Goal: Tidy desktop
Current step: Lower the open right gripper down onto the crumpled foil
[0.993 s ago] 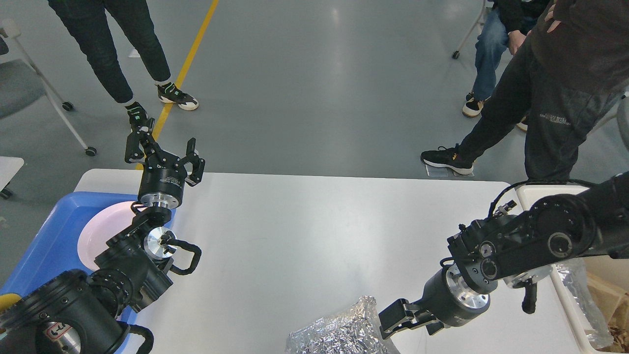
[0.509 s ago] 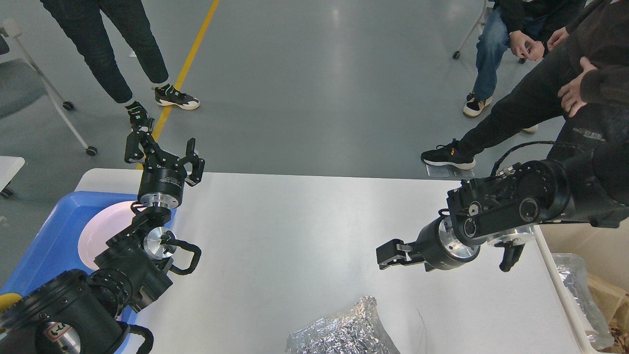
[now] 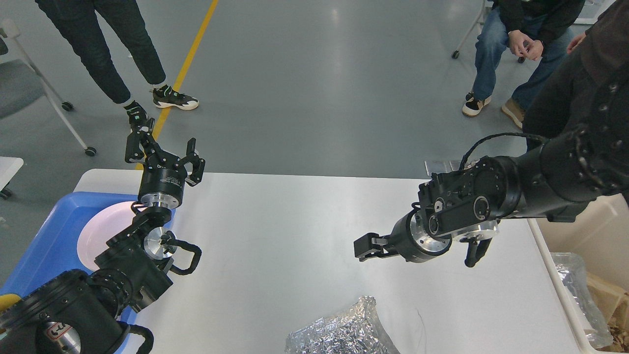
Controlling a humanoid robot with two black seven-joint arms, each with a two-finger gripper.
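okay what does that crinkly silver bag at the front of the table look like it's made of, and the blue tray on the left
The silver bag looks like metallised foil or film: mirror-bright, densely crinkled, glinting all over. Foil or foil-coated plastic, I can't tell which. The blue tray looks like moulded plastic: one even colour, smooth soft sheen, rounded raised rim.

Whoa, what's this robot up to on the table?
It is tidying a white desktop. Right now neither arm holds anything. The left gripper hangs open near a blue tray with a pink plate. The right gripper hovers above the desktop; I can't tell whether it is open. A crumpled foil bag lies on the near edge, untouched. A bin at the right holds similar trash.
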